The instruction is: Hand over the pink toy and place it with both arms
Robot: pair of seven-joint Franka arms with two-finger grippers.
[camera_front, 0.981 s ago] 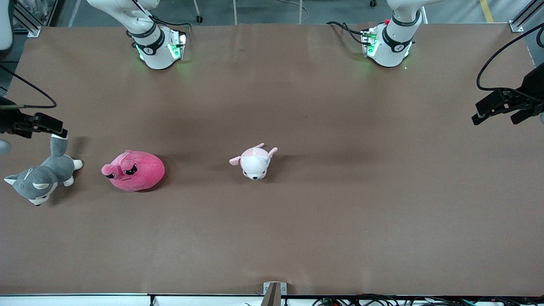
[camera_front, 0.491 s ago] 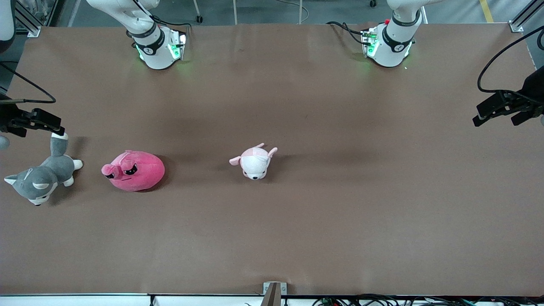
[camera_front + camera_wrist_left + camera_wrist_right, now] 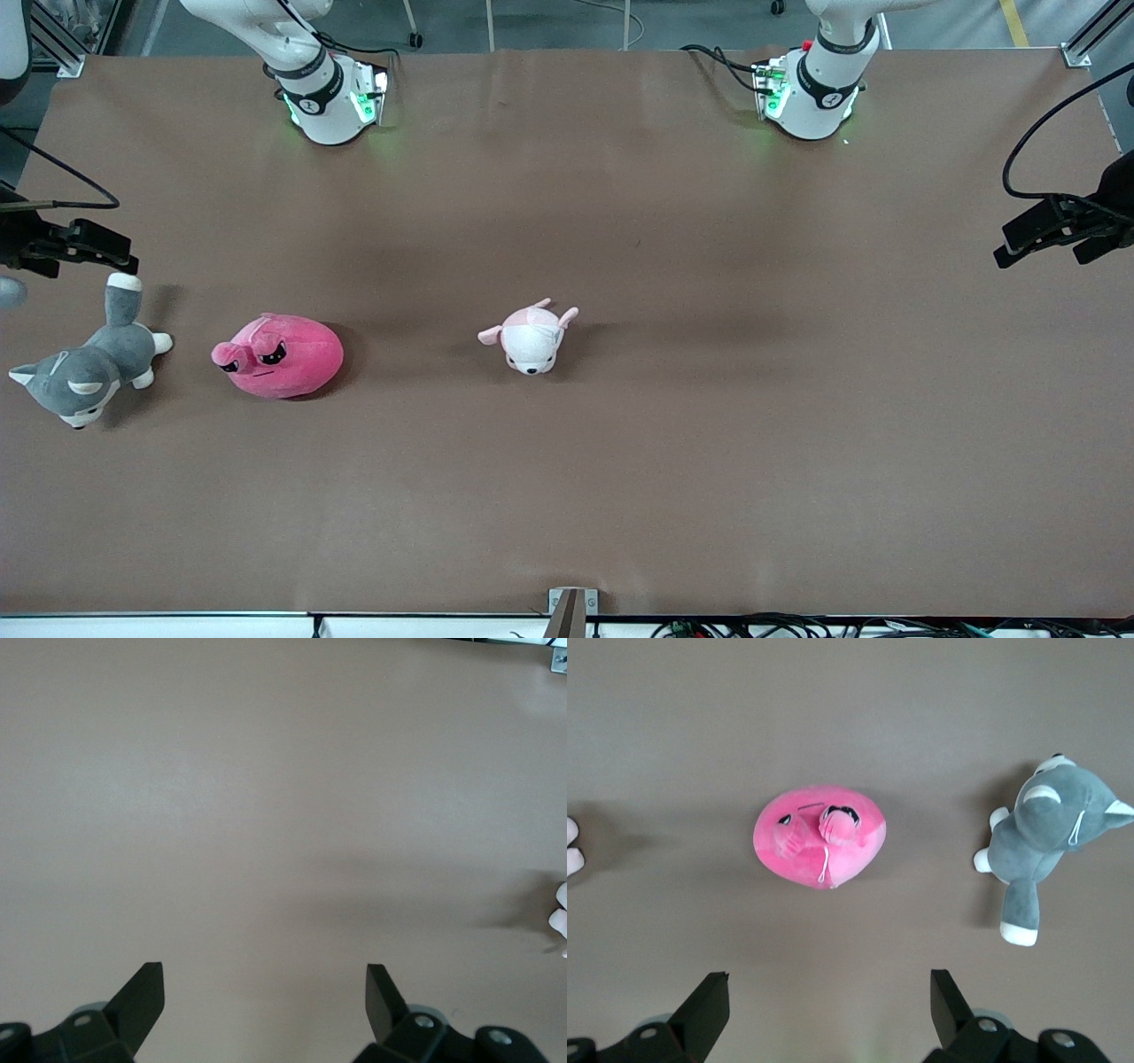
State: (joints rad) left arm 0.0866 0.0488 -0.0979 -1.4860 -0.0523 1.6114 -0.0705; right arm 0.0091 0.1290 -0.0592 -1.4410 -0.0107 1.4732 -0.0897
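The pink plush toy (image 3: 279, 356) lies on the brown table (image 3: 620, 487) toward the right arm's end, between the grey husky plush (image 3: 84, 372), which sits close to that end's edge, and the small white-and-pink puppy plush (image 3: 532, 335) near the table's middle. The right gripper (image 3: 75, 250) hangs in the air by the table edge at the right arm's end, above the husky's tail, with its fingers (image 3: 709, 1005) spread wide and nothing between them; its wrist view looks down on the pink toy (image 3: 821, 836) and the husky (image 3: 1045, 837). The left gripper (image 3: 1059, 232) hovers by the edge at the left arm's end over bare table, fingers (image 3: 146, 992) likewise parted and holding nothing. The toy resting on the table with both grippers unloaded would fit either a pickup to come or a placement already made, so no stage can be fixed from this. As for risks: the white-and-pink puppy also carries pink, and a reach aimed at the wrong plush seems the likeliest mistake. The round pink toy is soft and smooth, so a shallow pinch could slip off or only catch loose fabric. A descent from the right gripper's current spot could brush the husky's tail. In any mid-air transfer, one gripper letting go before the other has a firm hold would probably drop the toy.
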